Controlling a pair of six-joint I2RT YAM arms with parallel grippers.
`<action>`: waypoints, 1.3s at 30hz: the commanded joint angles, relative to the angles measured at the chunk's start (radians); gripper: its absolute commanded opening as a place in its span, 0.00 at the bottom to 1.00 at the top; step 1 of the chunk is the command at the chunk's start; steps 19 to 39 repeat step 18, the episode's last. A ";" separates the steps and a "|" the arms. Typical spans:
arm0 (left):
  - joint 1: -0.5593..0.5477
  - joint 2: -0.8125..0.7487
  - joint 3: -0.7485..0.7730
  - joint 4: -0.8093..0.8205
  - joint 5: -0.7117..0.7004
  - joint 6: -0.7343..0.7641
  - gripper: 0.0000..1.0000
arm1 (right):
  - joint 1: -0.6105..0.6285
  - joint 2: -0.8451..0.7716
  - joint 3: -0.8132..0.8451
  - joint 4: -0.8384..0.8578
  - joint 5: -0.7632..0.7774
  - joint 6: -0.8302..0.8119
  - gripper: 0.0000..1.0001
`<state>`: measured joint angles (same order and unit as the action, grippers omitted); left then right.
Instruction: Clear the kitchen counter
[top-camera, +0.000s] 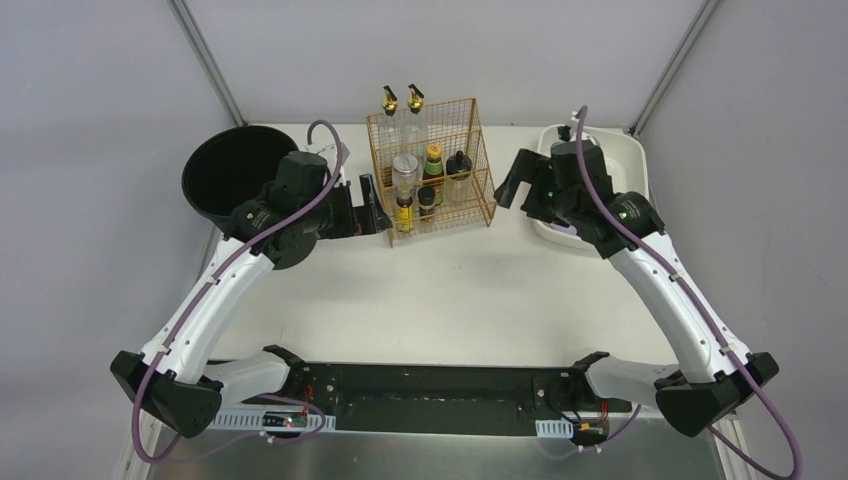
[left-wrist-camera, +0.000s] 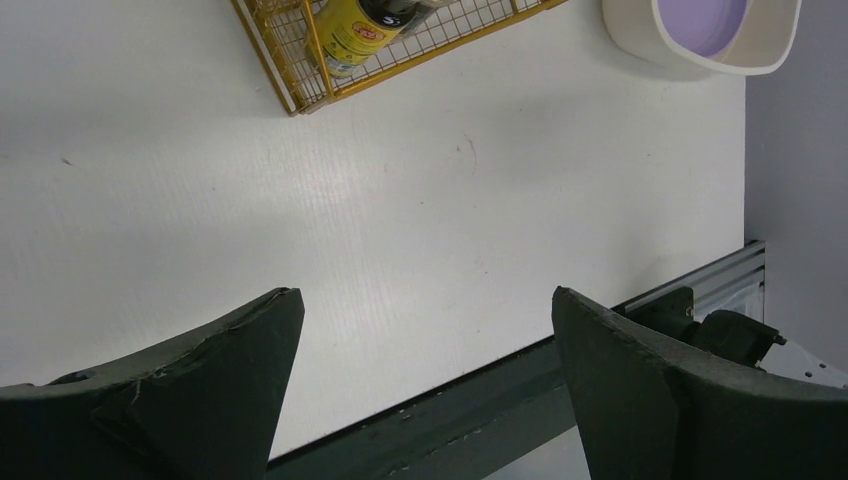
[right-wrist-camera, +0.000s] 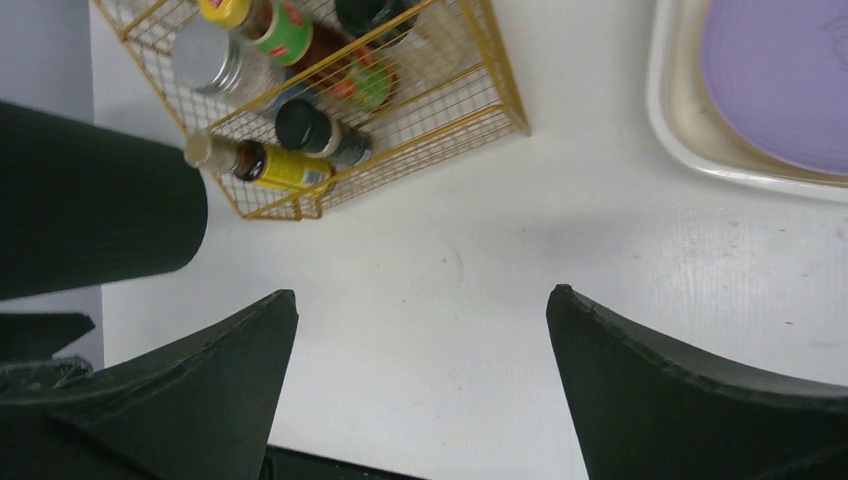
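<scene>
The kitchen counter (top-camera: 450, 290) is a white tabletop with a black rail (top-camera: 430, 385) along its front edge, and its middle is bare. My left gripper (top-camera: 376, 205) is open and empty, raised just left of the gold wire rack (top-camera: 430, 170). In the left wrist view (left-wrist-camera: 425, 300) it hangs over bare counter (left-wrist-camera: 400, 200) and the rail (left-wrist-camera: 470, 410). My right gripper (top-camera: 510, 185) is open and empty, between the rack and the cream tub (top-camera: 625, 150). In the right wrist view (right-wrist-camera: 420, 300) it is above bare counter (right-wrist-camera: 450, 260).
The rack (right-wrist-camera: 490, 90) holds several bottles and jars, one with a yellow label (left-wrist-camera: 350, 30). The tub (right-wrist-camera: 670, 130) holds a purple plate (right-wrist-camera: 780, 80). A black bucket (top-camera: 235, 175) stands at the back left. A black rounded shape (right-wrist-camera: 90, 200) fills the right wrist view's left edge.
</scene>
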<state>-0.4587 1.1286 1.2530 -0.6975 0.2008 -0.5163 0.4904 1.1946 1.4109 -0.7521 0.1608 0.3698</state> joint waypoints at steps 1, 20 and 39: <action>-0.002 -0.040 0.041 -0.010 -0.035 0.023 0.99 | 0.098 -0.015 0.015 0.040 0.005 -0.038 0.99; -0.002 -0.065 0.021 -0.009 -0.031 0.041 0.99 | 0.270 -0.007 -0.064 0.097 0.112 -0.053 0.99; -0.002 -0.065 0.021 -0.009 -0.031 0.041 0.99 | 0.270 -0.007 -0.064 0.097 0.112 -0.053 0.99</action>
